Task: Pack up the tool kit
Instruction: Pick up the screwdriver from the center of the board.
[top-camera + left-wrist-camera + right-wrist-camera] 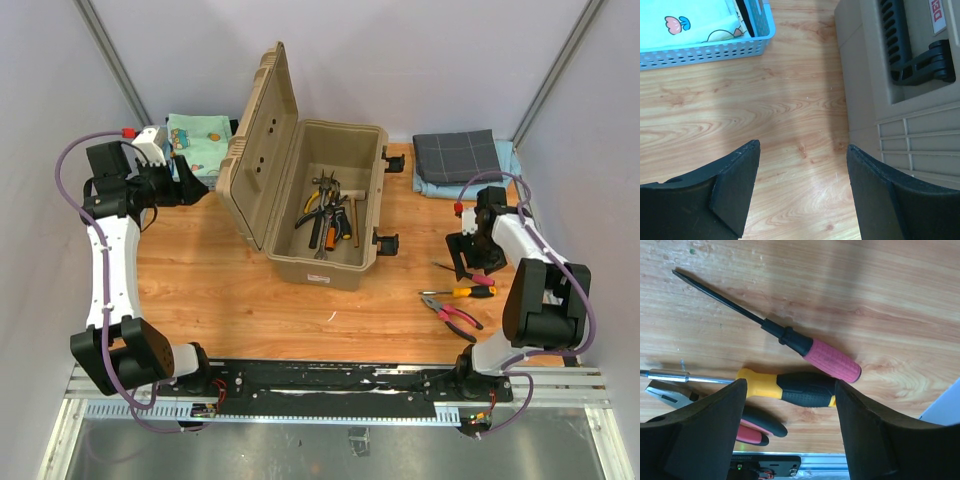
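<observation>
Right claw (790,387) is hanging spread and empty, low over the loose tools on the wooden table (230,290), to the right of the open tan toolbox (320,265). The yellow-and-black screwdriver (785,386) is lying under the gap, its handle between my two fingers and its shaft running out past one of them. Its long axis is running along the line from finger to finger, not across it. I am judging that the wrist needs turning before closing, or the pads will meet the handle's ends. The pink-handled screwdriver (830,357) is lying just beyond on a diagonal. The red-handled pliers (757,427) are lying just nearer, partly hidden under one finger. The toolbox lid is standing open, with pliers and other tools lying in the tub, and the box is sitting well apart to this claw's left. Left claw (802,150) is also spread and holding nothing, hovering over bare wood by the lid's outer face, near the blue mesh basket (705,50). The right arm is sitting nearer all three loose tools.
</observation>
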You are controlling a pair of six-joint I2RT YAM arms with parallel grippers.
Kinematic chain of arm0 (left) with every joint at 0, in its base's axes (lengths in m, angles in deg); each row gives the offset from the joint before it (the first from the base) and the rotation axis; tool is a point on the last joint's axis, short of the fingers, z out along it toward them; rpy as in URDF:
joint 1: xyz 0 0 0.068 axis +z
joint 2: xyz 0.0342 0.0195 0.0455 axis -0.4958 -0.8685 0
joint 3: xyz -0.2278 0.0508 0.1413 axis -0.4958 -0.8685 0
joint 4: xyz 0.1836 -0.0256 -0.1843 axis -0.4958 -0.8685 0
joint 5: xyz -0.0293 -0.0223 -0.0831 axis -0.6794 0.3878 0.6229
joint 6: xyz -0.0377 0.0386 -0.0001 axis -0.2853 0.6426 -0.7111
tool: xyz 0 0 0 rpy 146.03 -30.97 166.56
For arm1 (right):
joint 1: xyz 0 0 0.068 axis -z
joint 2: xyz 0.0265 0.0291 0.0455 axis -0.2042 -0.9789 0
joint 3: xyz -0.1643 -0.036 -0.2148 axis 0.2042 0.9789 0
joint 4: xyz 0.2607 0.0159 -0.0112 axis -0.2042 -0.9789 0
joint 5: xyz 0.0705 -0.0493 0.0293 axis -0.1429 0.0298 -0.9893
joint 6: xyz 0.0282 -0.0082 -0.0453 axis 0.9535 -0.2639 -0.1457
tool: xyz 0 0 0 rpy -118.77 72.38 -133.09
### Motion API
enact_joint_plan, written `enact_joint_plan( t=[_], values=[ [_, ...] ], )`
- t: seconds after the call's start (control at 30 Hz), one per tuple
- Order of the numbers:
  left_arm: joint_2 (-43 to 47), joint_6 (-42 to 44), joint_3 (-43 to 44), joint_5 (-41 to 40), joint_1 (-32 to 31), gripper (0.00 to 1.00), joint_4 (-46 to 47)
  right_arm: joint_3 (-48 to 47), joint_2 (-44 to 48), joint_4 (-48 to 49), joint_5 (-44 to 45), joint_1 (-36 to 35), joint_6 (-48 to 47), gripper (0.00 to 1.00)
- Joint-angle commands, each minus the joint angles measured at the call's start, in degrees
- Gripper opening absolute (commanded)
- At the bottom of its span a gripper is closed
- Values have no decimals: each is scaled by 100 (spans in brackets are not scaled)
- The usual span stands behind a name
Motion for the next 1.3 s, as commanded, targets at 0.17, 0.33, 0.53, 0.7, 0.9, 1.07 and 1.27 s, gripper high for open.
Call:
enact_joint_plan(
  t=[0.17,0.33,0.53,0.7,0.9,1.07,1.27],
  values=[
    [-56,54,39,238,-29,74,-91,-98,-478,435,47,77,-327,66],
    [-38,83,25,265,-34,74,-138,-124,-711,515,156,79,-370,66],
    [-12,115,2,274,-34,74,-196,-49,-850,550,256,78,-360,65],
    [-12,122,31,301,-30,74,-197,-69,-974,539,278,103,-294,46],
    [-21,104,50,346,-30,74,-213,-187,-1239,507,269,123,-200,18],
    [-3,87,52,366,-29,74,-241,-337,-1431,460,180,123,-62,1],
    [26,52,138,355,-29,74,-267,-604,-773,435,-167,136,180,1]
  ],
)
